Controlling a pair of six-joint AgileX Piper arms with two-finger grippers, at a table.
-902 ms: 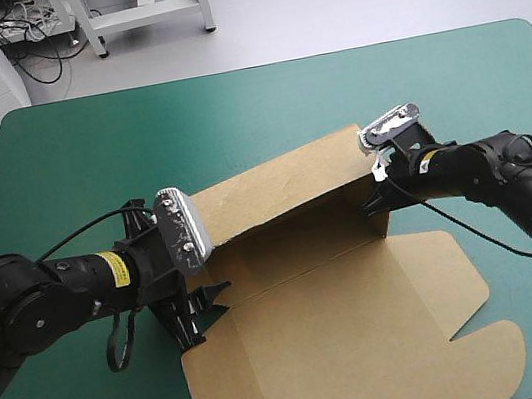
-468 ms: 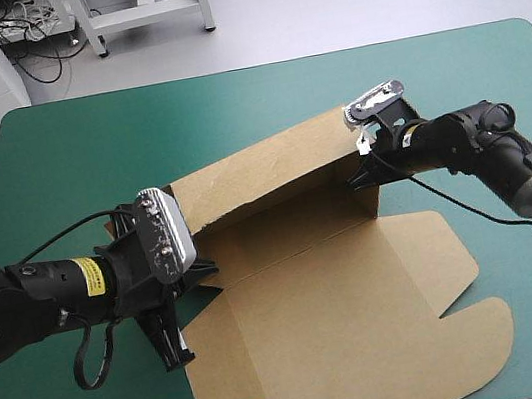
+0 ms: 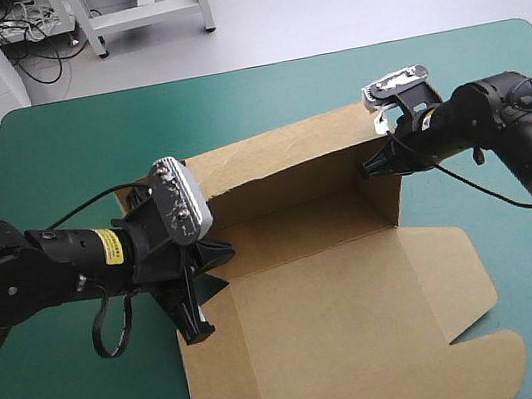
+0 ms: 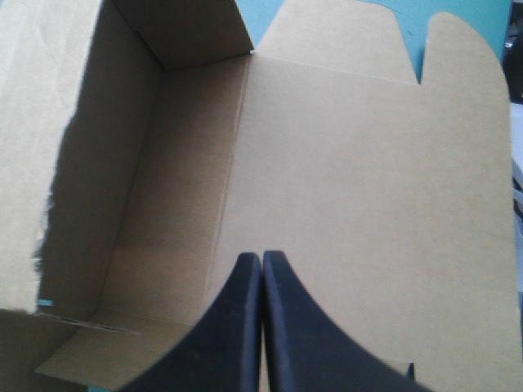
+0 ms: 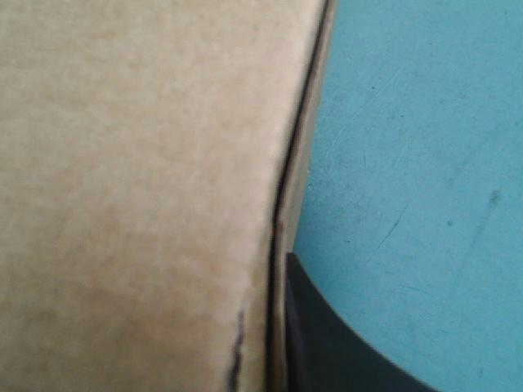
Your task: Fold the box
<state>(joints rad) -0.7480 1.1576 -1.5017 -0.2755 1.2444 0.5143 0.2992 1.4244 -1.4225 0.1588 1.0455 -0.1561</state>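
The left arm reaches in low from the worktop's (image 3: 64,140) left edge, its forearm lying nearly level and its wrist turned towards the box (image 3: 336,320). The left pincer (image 3: 216,256) sits at the box's left end, clenched on nothing. In the left wrist view its two black fingers meet in a single pointed arch (image 4: 261,269) above the bare brown board (image 4: 351,180), close to the crease where the floor joins the lid.

The right arm comes in from the right edge, elbow bent and raised, with its forearm sloping down to the box's far right corner. The right pincer (image 3: 374,164) grasps the box there. In the right wrist view one black finger (image 5: 327,343) lies tight against the outer face of the board (image 5: 131,180) with teal-green cover (image 5: 425,147) beside it, and the other finger is hidden behind the sheet.

A yellow label (image 3: 107,247) wraps the left forearm, and its dark print is too small to read. No writing shows on the box.

There is one box, in the middle of the worktop. Two of its walls stand raised, the long far wall and the short right-hand wall, and they meet at the corner the right pincer holds. The lid lies flat towards the near edge, with notched flaps at its right end. There are two arms, each with one pincer
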